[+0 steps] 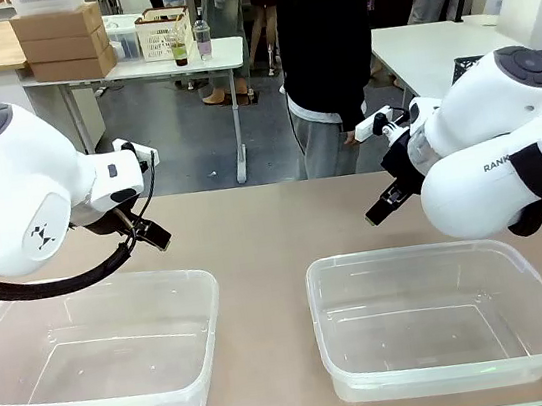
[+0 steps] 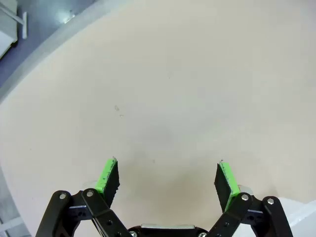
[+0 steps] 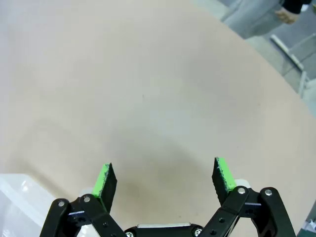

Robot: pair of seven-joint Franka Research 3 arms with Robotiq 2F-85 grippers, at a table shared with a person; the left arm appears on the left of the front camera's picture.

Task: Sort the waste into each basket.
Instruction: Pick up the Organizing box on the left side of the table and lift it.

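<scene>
Two clear plastic baskets stand on the table near its front edge, the left basket (image 1: 95,349) and the right basket (image 1: 438,316), both with nothing in them. My left gripper (image 1: 152,235) hovers over bare tabletop behind the left basket; in the left wrist view it (image 2: 168,177) is open with nothing between its green pads. My right gripper (image 1: 381,210) hangs behind the right basket; in the right wrist view it (image 3: 165,177) is open too, over bare table, with a basket corner (image 3: 15,197) at lower left. No cans or bottles are on the table.
A person in a black top (image 1: 327,44) stands at the far edge of the beige table (image 1: 255,235). Behind are a white table with boxes and a bottle (image 1: 202,36), and another white table (image 1: 431,49) at the right.
</scene>
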